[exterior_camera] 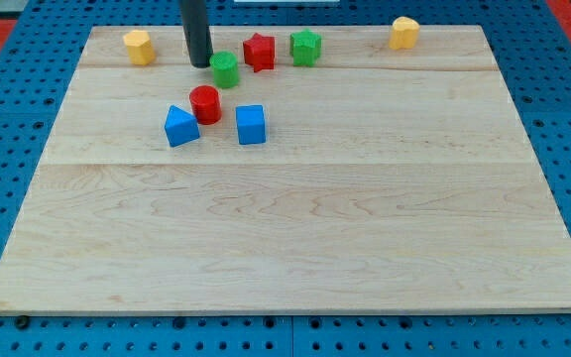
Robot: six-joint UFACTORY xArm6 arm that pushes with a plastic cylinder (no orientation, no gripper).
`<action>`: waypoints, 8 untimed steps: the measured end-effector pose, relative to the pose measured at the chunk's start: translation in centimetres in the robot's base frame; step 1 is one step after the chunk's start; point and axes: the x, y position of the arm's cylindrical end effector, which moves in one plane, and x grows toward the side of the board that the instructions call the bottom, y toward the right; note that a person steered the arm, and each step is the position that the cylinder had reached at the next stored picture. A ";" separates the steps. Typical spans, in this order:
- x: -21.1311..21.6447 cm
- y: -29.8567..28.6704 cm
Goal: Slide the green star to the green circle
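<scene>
The green star (306,47) lies near the view's top, right of the middle. The green circle (225,69) lies to its left and slightly lower. A red star (259,52) sits between the two green blocks. My tip (200,64) rests on the board just left of the green circle, close to or touching it, and well left of the green star.
A red circle (205,103), a blue triangle-like block (180,126) and a blue cube (251,125) cluster below the green circle. Yellow blocks sit at the top left (139,46) and top right (403,32). The wooden board (295,238) lies on blue pegboard.
</scene>
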 end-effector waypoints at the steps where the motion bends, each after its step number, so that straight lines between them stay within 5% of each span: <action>1: 0.6 4.7; 3: 5.7 17.4; 5: 0.4 20.2; 7: -8.2 18.5; 8: -8.3 15.1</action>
